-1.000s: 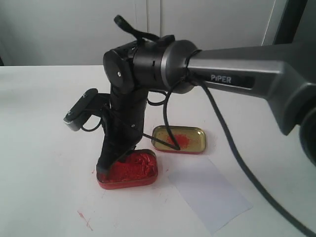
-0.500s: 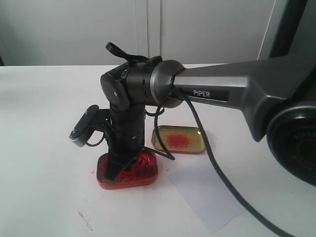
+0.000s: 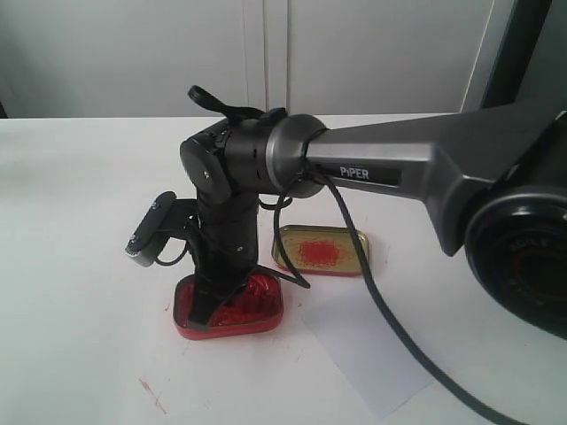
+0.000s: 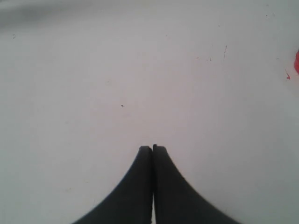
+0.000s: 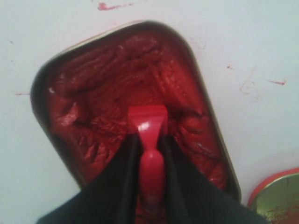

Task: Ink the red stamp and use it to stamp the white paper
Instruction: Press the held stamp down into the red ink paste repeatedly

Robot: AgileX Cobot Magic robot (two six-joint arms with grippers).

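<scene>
White tabletop (image 3: 80, 195) is stretching back to a pale wall, and everything I am working with is lying near its front edge. I am clamping my right jaws narrowly around the short handle of the red stamp (image 5: 148, 120), 1 finger (image 5: 122, 163) on each side. I am holding it over the middle of the red ink tin (image 3: 226, 335), with its square base pointing down into the lumpy red paste (image 5: 93, 93). The base is looking as if it is touching the paste, though I cannot tell how firmly it is pressing. In the exterior view my right arm (image 3: 399, 168) is reaching across from 3 o'clock and bending down over the tin, hiding the stamp there.

At 2 o'clock from the tin, just beside it, a gold lid (image 3: 321, 250) with a red smear inside is lying open side up. At 4 o'clock from the tin the white paper (image 3: 372, 350) is lying flat, its near corner close to the tin but not touching it. At 7 o'clock from the tin a thin red streak (image 3: 151, 394) is marking the tabletop.

I am keeping my left jaws pressed together with nothing between them, hovering over a bare stretch of tabletop.
</scene>
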